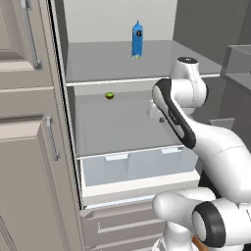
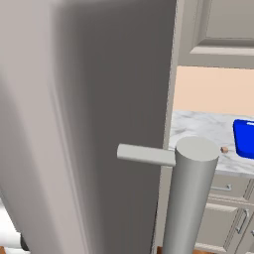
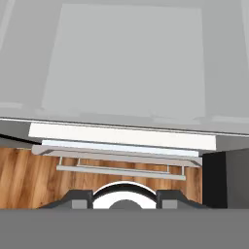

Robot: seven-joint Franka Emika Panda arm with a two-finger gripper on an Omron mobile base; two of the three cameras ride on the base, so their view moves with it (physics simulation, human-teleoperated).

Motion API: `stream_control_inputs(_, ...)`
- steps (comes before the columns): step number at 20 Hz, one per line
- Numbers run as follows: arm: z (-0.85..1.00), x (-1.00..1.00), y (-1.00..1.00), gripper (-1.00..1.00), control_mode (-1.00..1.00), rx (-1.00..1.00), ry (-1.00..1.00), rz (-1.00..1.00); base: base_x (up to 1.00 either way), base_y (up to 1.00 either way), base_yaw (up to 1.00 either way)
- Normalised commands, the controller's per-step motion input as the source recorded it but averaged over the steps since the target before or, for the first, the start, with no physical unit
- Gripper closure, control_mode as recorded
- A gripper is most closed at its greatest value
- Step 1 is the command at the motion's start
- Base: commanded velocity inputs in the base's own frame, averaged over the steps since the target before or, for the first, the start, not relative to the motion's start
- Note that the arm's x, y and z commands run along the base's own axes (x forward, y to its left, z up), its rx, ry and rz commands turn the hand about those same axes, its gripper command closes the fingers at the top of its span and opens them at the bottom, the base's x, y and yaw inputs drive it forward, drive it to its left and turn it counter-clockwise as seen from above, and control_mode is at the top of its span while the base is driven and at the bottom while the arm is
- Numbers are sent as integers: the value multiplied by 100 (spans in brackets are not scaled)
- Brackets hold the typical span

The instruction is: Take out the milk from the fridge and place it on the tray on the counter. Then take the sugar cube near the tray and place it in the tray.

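The milk (image 1: 137, 40) stands upright at the back of the upper shelf of the open fridge (image 1: 122, 73). My gripper (image 3: 124, 199) hangs lower, in front of the middle shelf and to the right of the carton, mostly hidden behind my forearm in the left base view. Its dark fingertips (image 3: 78, 198) stand apart with nothing between them, pointing down at the shelf's front edge and the drawers. The blue tray (image 2: 244, 138) lies on the marble counter (image 2: 198, 128), cut off by the frame's right edge. The sugar cube (image 2: 224, 149) sits just left of the tray.
A small green round item (image 1: 109, 95) lies on the middle shelf. A translucent drawer (image 1: 130, 165) sits below it. The open fridge door (image 2: 89, 124) with its thick handle (image 2: 191, 198) stands between the fridge and the counter. Tall cabinet doors (image 1: 24, 122) flank the fridge's left.
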Motion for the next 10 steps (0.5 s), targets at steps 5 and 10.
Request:
stream_control_inputs(5, 0, -50, 3, -100, -100, -1, -12, 0, 0, 0, 0)
stream_control_inputs(10, 7, -75, 5, -100, -100, -5, -40, 0, 0, 0, 0)
